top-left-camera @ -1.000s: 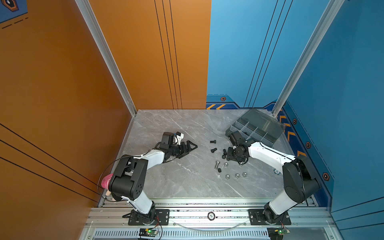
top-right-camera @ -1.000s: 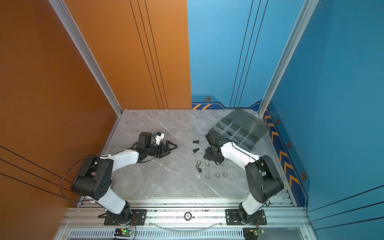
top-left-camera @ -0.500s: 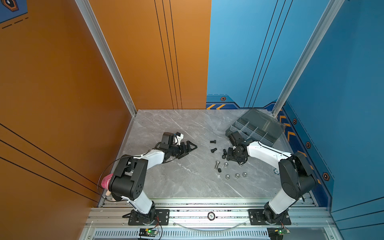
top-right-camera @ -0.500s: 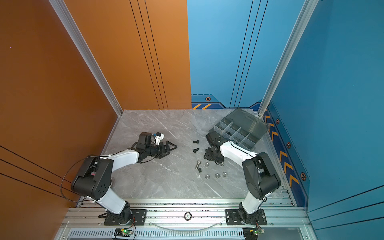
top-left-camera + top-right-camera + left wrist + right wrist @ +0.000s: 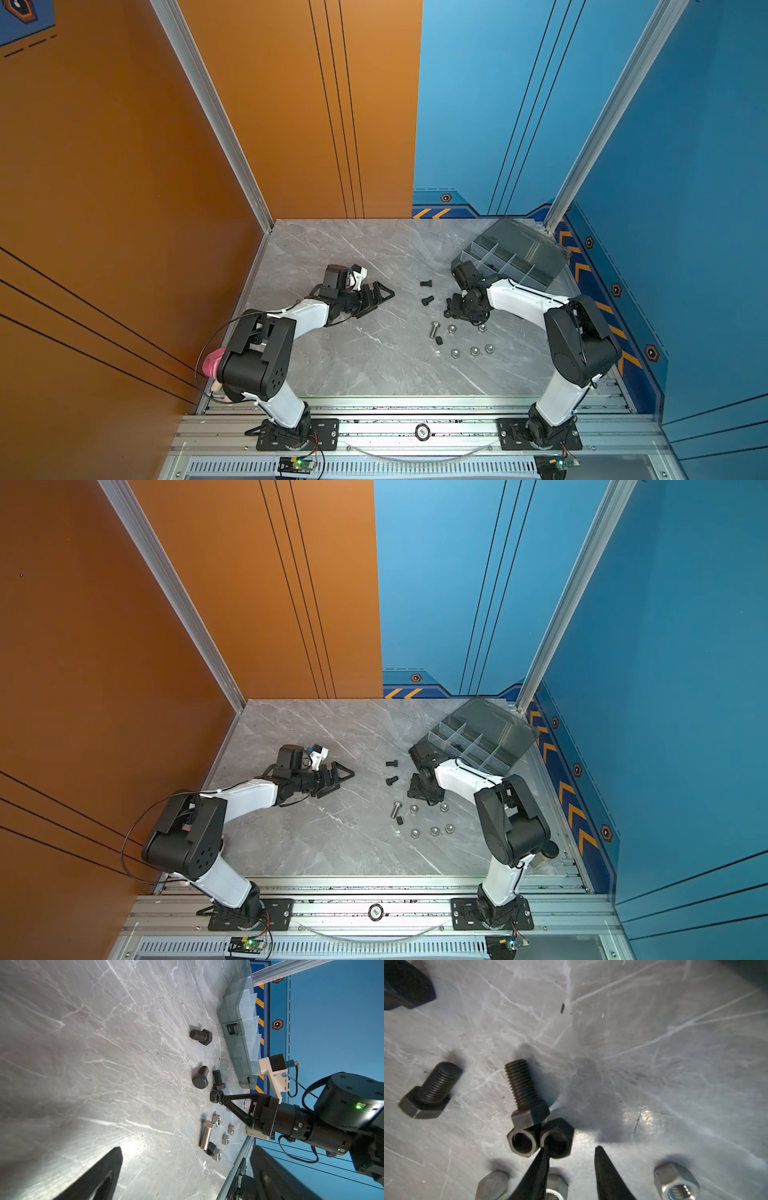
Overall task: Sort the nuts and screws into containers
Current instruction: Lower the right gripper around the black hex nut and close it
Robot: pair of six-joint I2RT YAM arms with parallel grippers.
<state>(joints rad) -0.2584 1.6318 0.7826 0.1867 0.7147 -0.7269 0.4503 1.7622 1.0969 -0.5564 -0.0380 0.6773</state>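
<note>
My right gripper is open and low over the table, one fingertip against the bore of a black nut and the other standing apart from it. A second black nut and a black screw touch that nut. Two more black screws lie to the left of it. A silver screw, another black nut and several silver nuts lie nearer the front. The grey containers box stands open at the back right. My left gripper is open and holds nothing.
The box's tinted lid leans back toward the blue wall. The left arm lies low across the left half of the marble table. An aluminium rail runs along the front edge.
The right arm's elbow has shifted slightly; its gripper stays at the black nuts. The left arm has not moved.
</note>
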